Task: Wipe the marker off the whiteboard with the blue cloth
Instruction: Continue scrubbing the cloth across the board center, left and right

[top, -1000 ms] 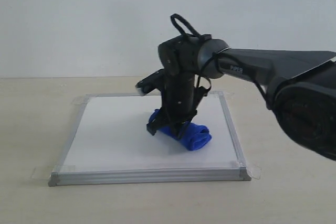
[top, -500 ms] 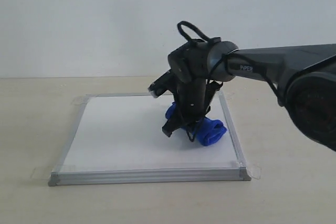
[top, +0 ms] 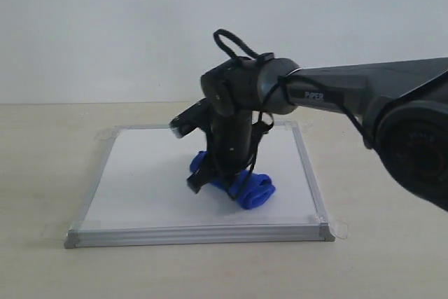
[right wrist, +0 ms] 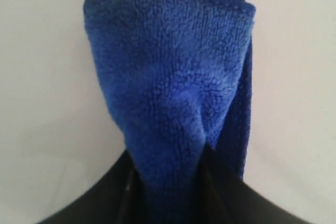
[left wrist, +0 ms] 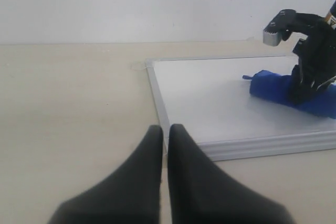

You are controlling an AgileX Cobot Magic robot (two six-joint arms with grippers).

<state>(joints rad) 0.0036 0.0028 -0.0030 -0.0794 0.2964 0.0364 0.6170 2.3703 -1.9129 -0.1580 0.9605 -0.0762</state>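
Note:
The whiteboard [top: 147, 180] lies flat on the table, white with a silver-grey frame. My right gripper [top: 215, 181] points down onto its middle, shut on the blue cloth [top: 252, 190], which rests rolled on the board. Seen from the right wrist, the blue cloth [right wrist: 168, 87] is pinched between the dark fingers [right wrist: 100, 203] against the white surface. No red marker line shows on the board in any view. My left gripper [left wrist: 164, 132] hovers shut and empty over the table just off the whiteboard [left wrist: 210, 103], near its corner, with the blue cloth [left wrist: 275, 90] far across the board.
The beige table [top: 42, 159] surrounds the board on all sides. Clear tape tabs [top: 339, 229] stick out at the board's corners. A plain white wall stands behind.
The right gripper swept the cloth first rightward toward the board's right edge, then back leftward to the board's middle. The left gripper's motion cannot be judged.

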